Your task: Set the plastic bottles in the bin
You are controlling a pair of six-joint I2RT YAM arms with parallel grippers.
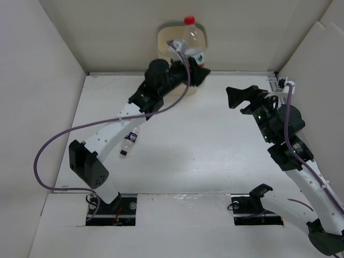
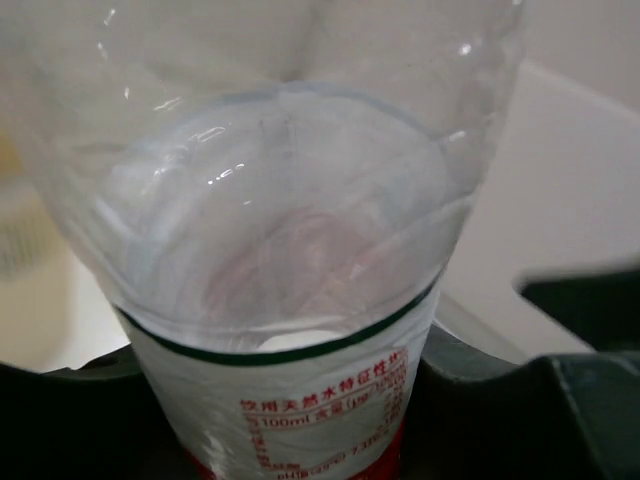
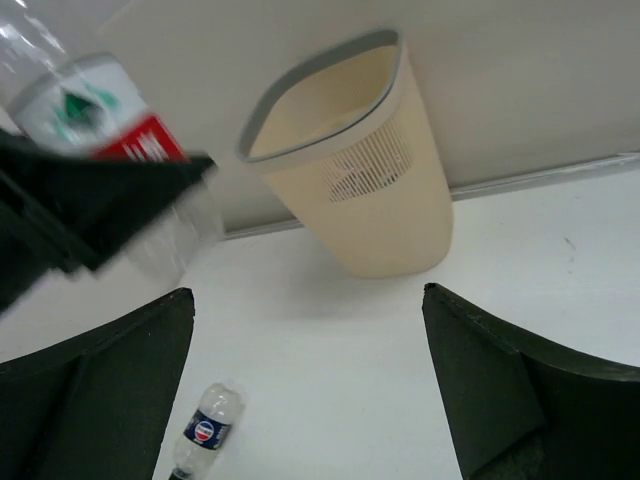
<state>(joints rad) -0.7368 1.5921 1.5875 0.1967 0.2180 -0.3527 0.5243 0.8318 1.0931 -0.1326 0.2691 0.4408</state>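
So far done: nothing I can confirm. The inside of the bin [image 1: 161,38] is mostly hidden, so I cannot tell if any bottle already lies in it.
In hand: the red-cap bottle [image 1: 192,37], clear, held in front of the bin, not yet over its mouth. By my judgement it is not yet ready to be let go.
Left to do: bring this one over the bin and release it, then fetch the blue-label bottle [image 1: 129,142]. It lies on the table [image 1: 215,150], well apart from the bin, on its near left side. No other bottles are in view.
State of left gripper [image 1: 194,63]: closed on the lower, labelled part of the red-cap bottle, short of the near rim of the bin.
State of right gripper [image 1: 233,98]: fingers wide, holding nothing — it is to the right of the bin and apart from it.
Axis of red-cap bottle: it runs from the fingers away toward the far wall [image 1: 242,32], cap leading. In the top view the cap appears past the far rim of the bin. How steeply it tilts I cannot tell.
Axis of blue-label bottle: flat on its side and slanted — the narrower end seems to point away from the bin.
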